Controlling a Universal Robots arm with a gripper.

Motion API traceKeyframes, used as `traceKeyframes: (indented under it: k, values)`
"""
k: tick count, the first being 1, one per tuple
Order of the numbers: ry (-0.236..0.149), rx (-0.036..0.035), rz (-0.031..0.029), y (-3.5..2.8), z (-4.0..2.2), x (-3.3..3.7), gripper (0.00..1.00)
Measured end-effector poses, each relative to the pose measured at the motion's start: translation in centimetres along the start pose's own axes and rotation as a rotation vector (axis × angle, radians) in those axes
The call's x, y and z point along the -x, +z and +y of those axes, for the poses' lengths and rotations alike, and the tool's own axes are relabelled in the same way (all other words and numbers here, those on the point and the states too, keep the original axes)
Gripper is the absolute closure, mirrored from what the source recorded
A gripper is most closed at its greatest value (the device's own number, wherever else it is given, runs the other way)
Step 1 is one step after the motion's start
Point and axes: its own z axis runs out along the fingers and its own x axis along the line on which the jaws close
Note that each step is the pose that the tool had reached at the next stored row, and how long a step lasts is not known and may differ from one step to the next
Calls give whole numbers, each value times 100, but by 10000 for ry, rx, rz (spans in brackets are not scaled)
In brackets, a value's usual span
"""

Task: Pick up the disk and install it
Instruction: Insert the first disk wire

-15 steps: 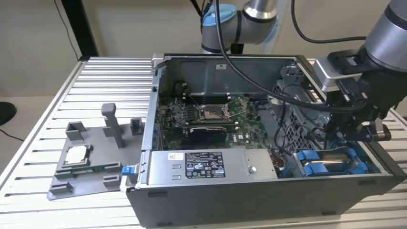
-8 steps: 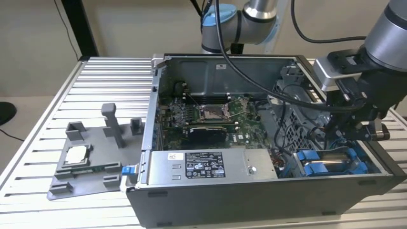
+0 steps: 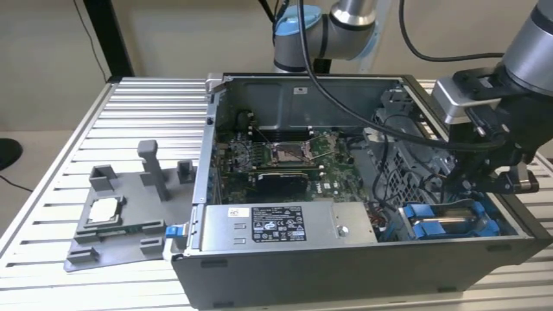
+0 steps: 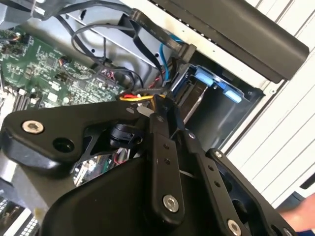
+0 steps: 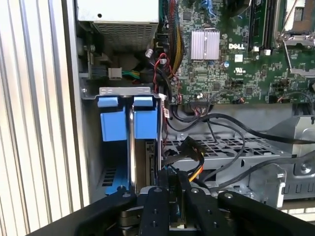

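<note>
Right, slatted worktop point(image 3: 129, 110) carrying open computer case point(image 3: 346, 269). Arm point(image 3: 527, 58) down inside case at exterior view's right. Disk point(image 5: 131, 142) seated on edge in corner bay, blue carrier showing, label hidden. Pincer point(image 5: 172, 174) pressed together just beside it, tips half lost among cables point(image 5: 194, 169); whether touching disk, can't tell.

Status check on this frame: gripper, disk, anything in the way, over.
Gripper shut, over the drive bay. Disk sits in the bay, blue carrier showing. Black cable connector close beside the gripper.
</note>
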Motion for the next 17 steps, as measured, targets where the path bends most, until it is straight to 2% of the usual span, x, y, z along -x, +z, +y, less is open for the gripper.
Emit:
traceKeyframes:
  k: [2,3,4,6,7,8,9,10,12,15,16,17]
  values:
    - [-11,93,193,6,-43,0,100]
    - [-21,126,324,7,-57,1,100]
    - [-27,165,405,11,-77,1,100]
    - [-17,340,455,19,-133,1,100]
    - [-10,437,454,26,-147,1,100]
    - [-1,565,457,28,-154,1,100]
    - [12,750,463,30,-160,0,100]
    - [23,897,465,32,-168,-5,100]
    - [13,926,380,43,-170,-13,100]
    - [11,932,172,59,-184,-33,100]
    - [15,932,120,65,-191,-39,100]
    - [16,933,93,77,-194,-40,100]
